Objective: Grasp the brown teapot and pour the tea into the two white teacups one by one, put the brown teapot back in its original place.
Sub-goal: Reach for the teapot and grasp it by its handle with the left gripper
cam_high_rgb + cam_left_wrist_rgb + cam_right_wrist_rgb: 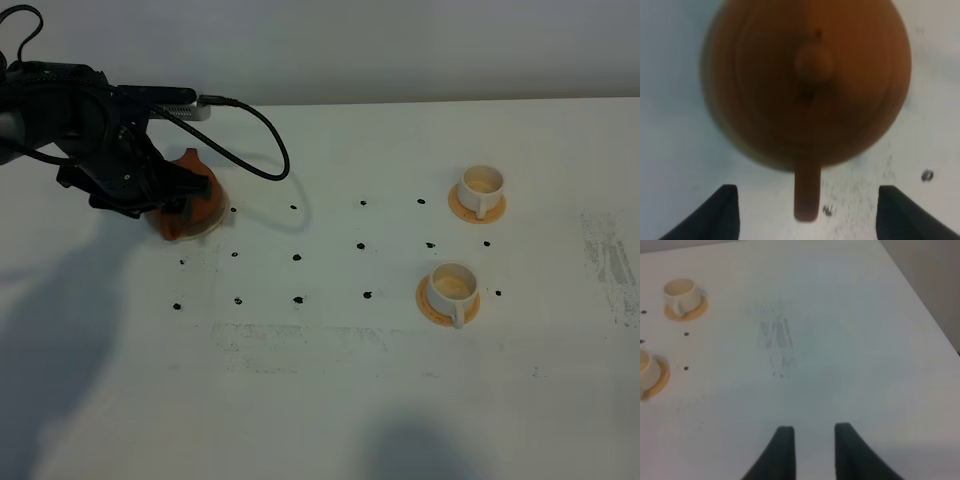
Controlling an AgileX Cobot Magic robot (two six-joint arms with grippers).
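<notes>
Left pincer (807, 188) gapes wide, flanking the brown teapot (805, 80) handle (806, 195).

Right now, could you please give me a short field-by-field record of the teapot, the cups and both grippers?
teapot: brown teapot, lid on, upright, on the left of the table
left gripper: left gripper open, fingers either side of the teapot's handle, not gripping
right gripper: right gripper slightly open, empty, above bare table
cups: white teacups upright on the right, each on an orange coaster
pouring: not yet begun
</notes>
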